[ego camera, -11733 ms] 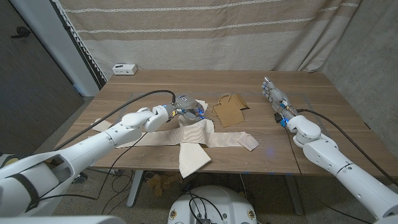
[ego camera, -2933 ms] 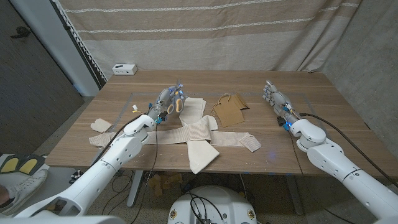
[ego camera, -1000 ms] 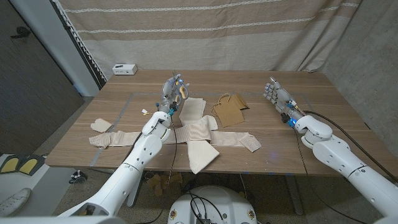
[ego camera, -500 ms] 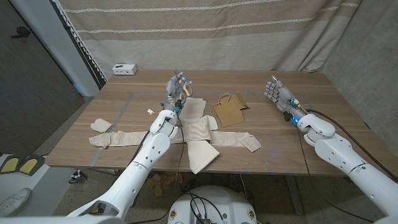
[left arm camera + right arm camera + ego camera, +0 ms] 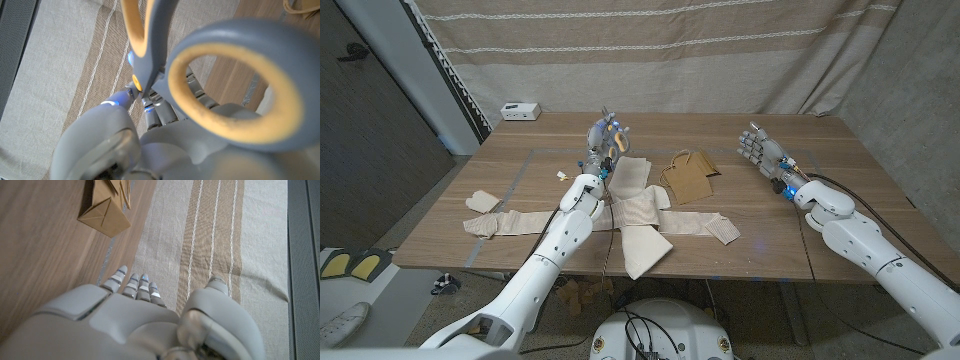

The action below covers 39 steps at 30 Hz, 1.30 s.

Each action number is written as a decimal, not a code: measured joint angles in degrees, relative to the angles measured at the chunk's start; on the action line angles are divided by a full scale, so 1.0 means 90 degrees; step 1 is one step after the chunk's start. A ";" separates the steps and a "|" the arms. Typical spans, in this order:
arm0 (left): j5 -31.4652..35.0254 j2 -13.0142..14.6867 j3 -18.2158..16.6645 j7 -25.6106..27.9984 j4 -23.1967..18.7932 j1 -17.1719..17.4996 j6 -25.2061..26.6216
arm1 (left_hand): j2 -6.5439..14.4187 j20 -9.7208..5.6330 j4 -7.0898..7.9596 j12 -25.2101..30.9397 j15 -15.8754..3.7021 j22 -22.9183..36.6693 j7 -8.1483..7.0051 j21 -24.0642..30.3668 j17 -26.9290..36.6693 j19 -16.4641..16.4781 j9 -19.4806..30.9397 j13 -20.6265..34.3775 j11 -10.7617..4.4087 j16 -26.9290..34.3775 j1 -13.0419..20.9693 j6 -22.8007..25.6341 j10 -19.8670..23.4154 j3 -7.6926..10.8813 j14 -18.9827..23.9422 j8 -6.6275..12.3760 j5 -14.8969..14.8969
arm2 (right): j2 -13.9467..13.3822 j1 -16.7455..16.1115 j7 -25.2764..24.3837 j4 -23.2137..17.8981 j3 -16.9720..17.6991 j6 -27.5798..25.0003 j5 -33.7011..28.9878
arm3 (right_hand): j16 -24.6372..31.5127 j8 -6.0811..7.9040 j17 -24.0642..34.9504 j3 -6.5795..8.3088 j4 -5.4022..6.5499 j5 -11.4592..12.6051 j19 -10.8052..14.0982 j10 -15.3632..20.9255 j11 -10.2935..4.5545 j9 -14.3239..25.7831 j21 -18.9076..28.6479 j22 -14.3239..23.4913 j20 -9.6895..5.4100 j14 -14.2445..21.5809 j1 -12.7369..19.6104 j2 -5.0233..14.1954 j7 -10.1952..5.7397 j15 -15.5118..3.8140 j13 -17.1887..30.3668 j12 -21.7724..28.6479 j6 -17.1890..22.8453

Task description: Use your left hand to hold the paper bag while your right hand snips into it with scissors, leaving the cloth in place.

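I've got the left hand (image 5: 605,133) raised at upper centre of the head view, gripping the scissors (image 5: 210,75) by their grey-and-yellow handles. Right hand (image 5: 763,152) at upper right holds nothing, fingers extended and slightly apart, above the table (image 5: 800,215). The paper bag (image 5: 688,177) lies flat between them at centre, its edge just short of the cloth (image 5: 630,215) spread left of it.
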 measured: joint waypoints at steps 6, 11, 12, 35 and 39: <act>-0.0042 -0.0096 -0.0026 -0.0090 0.0309 -0.0149 0.0014 | 0.0001 0.0000 -0.0012 0.0000 0.0000 0.0000 0.0000 0.0000 -0.0043 0.0000 0.0015 0.0002 0.0000 -0.0049 0.0001 0.0000 0.0000 0.0011 0.0000 -0.0001 -0.0002 | 0.0001 0.0014 0.0104 0.0011 -0.0010 -0.0016 0.0040 | 0.0060 0.0000 0.0030 0.0058 0.0004 -0.0037 0.0088 0.0170 -0.0079 0.0000 0.0059 0.0030 0.0088 0.0279 0.0057 0.0009 -0.0009 -0.0031 0.0030 0.0067 -0.0008; -0.0367 -0.0209 -0.0060 -0.0782 0.0593 -0.0276 0.0082 | 0.0001 0.0025 -0.0018 0.0000 0.0000 -0.0030 0.0000 0.0000 -0.0056 -0.0025 0.0014 0.0003 0.0014 -0.0049 0.0002 0.0000 0.0015 0.0018 0.0000 -0.0001 -0.0004 | -0.0011 0.0037 0.0218 0.0021 -0.0038 -0.0055 0.0112 | 0.0096 0.0000 0.0044 0.0111 0.0003 -0.0068 0.0246 0.0234 -0.0093 0.0000 0.0111 0.0030 0.0101 0.0336 0.0058 0.0008 -0.0009 -0.0046 0.0029 0.0111 -0.0008; -0.0402 -0.0224 -0.0065 -0.0854 0.0634 -0.0292 0.0096 | 0.0001 0.0035 -0.0018 0.0000 0.0000 -0.0030 0.0000 0.0000 -0.0068 -0.0034 0.0015 0.0003 0.0014 -0.0049 0.0002 0.0000 0.0015 0.0018 0.0000 -0.0002 -0.0004 | -0.0015 0.0042 0.0247 0.0020 -0.0038 -0.0061 0.0129 | 0.0096 0.0013 0.0055 0.0149 0.0005 -0.0085 0.0347 0.0255 -0.0072 0.0000 0.0156 0.0045 0.0066 0.0378 0.0090 -0.0024 -0.0009 -0.0032 0.0029 0.0111 -0.0008; -0.0791 -0.0436 -0.0154 -0.1607 0.0941 -0.0376 0.0294 | 0.0000 0.0000 -0.0016 0.0000 0.0000 -0.0029 0.0001 0.0000 -0.0152 -0.0068 -0.0034 0.0005 0.0047 -0.0154 0.0004 0.0000 0.0048 0.0073 0.0000 0.0038 -0.0005 | -0.0147 0.0503 0.1682 0.0162 -0.0384 -0.0629 0.0510 | 0.0145 0.0271 0.0089 0.0639 0.0036 -0.0394 0.1068 0.1106 -0.0333 0.0032 0.0382 0.0147 0.0086 0.0974 0.0317 0.0034 -0.0487 -0.0091 0.0088 0.0399 0.1042; -0.0866 -0.0471 -0.0172 -0.1788 0.0995 -0.0386 0.0319 | 0.0000 0.0000 -0.0019 0.0000 0.0000 -0.0029 0.0013 0.0000 -0.0142 -0.0068 -0.0034 0.0005 0.0058 -0.0154 0.0004 0.0013 0.0059 0.0075 0.0000 0.0038 -0.0006 | -0.0146 0.0582 0.1858 0.0194 -0.0437 -0.0655 0.0578 | 0.0145 0.0271 0.0088 0.0686 0.0029 -0.0432 0.1091 0.1226 -0.0317 0.0032 0.0407 0.0147 0.0109 0.1033 0.0376 0.0041 -0.0433 -0.0128 0.0088 0.0459 0.1149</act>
